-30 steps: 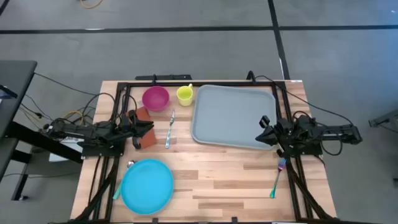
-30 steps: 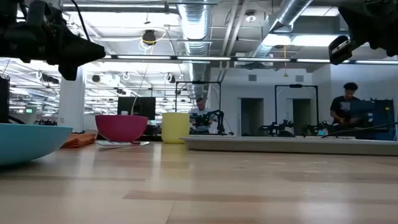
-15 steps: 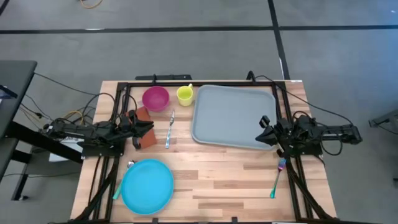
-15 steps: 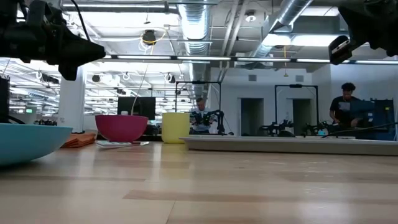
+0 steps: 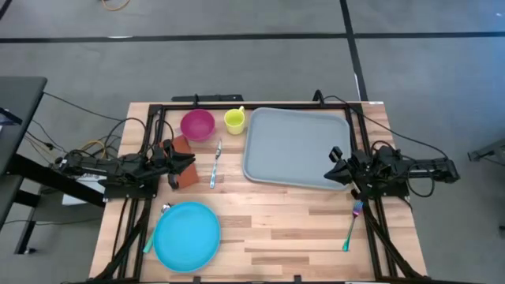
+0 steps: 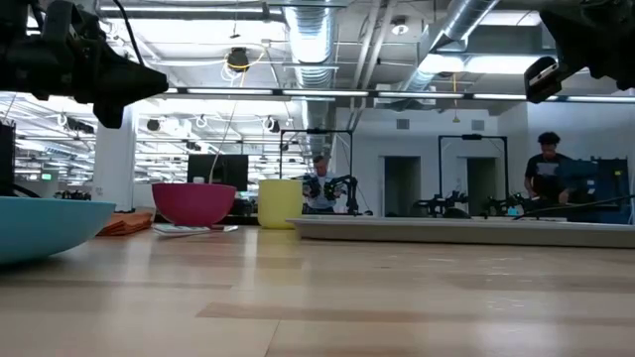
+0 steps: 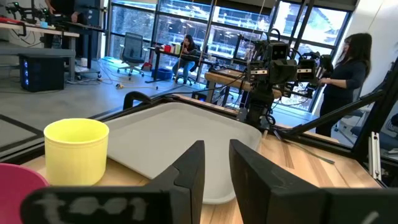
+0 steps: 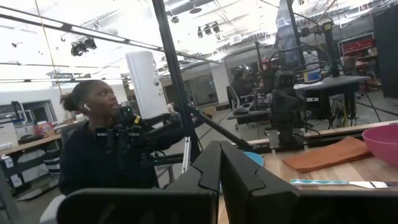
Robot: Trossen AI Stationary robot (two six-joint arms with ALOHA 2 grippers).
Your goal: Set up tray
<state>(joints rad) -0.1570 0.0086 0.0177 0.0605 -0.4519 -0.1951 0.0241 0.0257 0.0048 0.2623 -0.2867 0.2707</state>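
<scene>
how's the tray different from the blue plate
The tray is a pale grey-blue rectangle with rounded corners; the blue plate is round and bright blue. The tray is the larger of the two. The tray lies at the table's far right, next to the yellow cup; the plate sits at the near left corner. Both lie flat on the wooden table and hold nothing.

A large light grey-blue plastic tray (image 5: pixel 293 147) with rounded corners and a raised rim lies flat on the wooden surface (image 5: pixel 268 229), in the far right part of it as seen from above. Its long sides run across the surface, and nothing sits inside it. At table height it shows only as a thin pale strip resting level on the wood.
</scene>
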